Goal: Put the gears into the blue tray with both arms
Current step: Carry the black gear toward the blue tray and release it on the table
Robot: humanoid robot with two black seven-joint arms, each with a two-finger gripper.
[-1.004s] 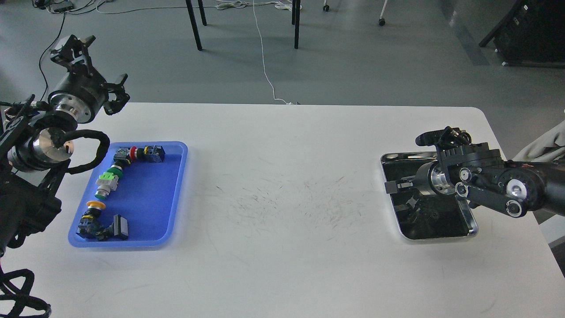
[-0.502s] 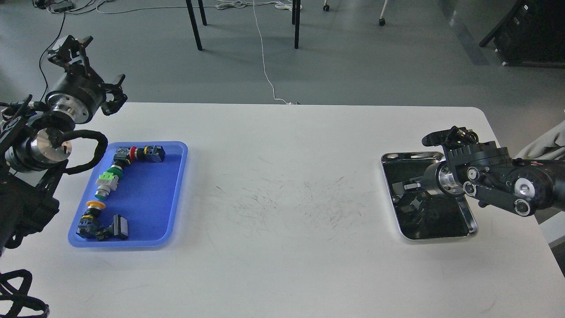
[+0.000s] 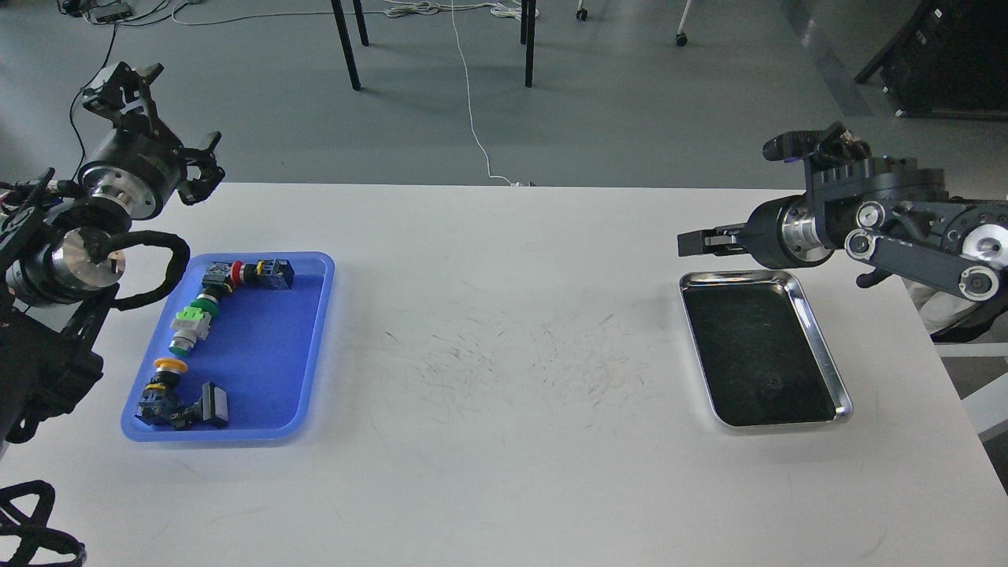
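Observation:
The blue tray [image 3: 268, 354] lies at the table's left and holds several coloured-capped gears along its left side. My left gripper [image 3: 167, 120] hangs open above the table's far left corner, behind the tray. My right gripper [image 3: 683, 243] is raised behind the steel tray [image 3: 823, 346], pointing left. Its fingers [image 3: 713, 240] look pressed together, and anything between them is too small to see. A tiny dark speck [image 3: 770, 386] lies on the steel tray's dark inside. I cannot tell whether it is a gear.
The white table [image 3: 504, 378] shows only scuff marks between the two trays. Chair legs and cables stand on the floor beyond the far edge. The right arm's thick links [image 3: 921, 244] hang over the table's right edge.
My right gripper has lifted out of the steel tray and moved back and up, leaving the tray's inside in full view. The left arm drifted slightly left.

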